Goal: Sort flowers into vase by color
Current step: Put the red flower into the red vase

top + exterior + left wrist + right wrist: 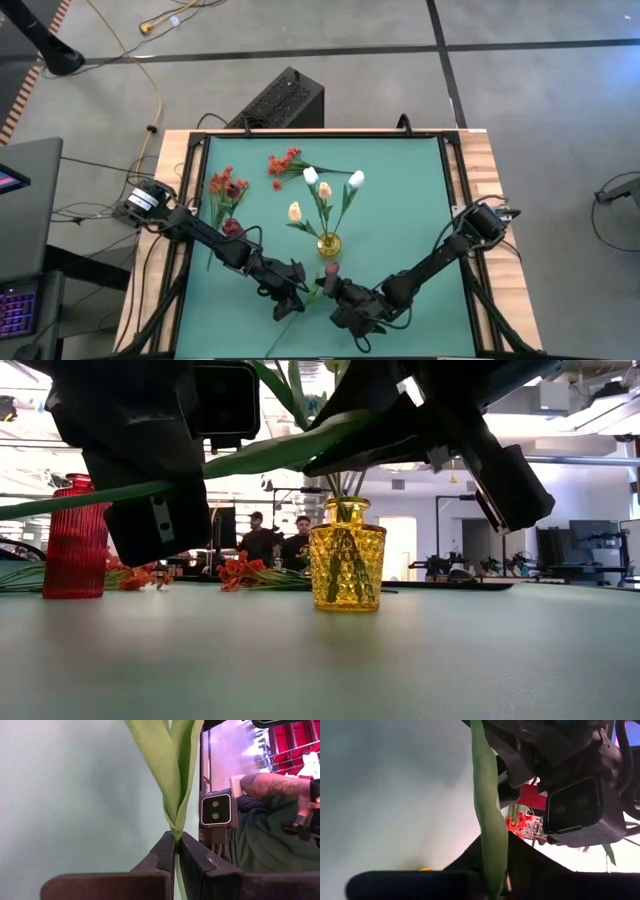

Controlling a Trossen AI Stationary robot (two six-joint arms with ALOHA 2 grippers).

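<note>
On the far left of my desk I see the red vase with red-orange blossoms lying behind it, and another red-orange spray lying flat on the green mat further back. My left tool sits at the near middle of the desk, its jaws pressed together on a green stem; through the left wrist camera the stem and its leaves rise straight out from between the two dark fingers. That flower, a pink bud, lies across the gap between both arms, just near of the yellow vase. The yellow vase stands at mid-desk holding white, cream and peach tulips. To the right of the stem, my right tool is around the same stem: the right wrist camera shows the stem passing between its jaws, which stand slightly apart, and I cannot tell whether they grip it.
</note>
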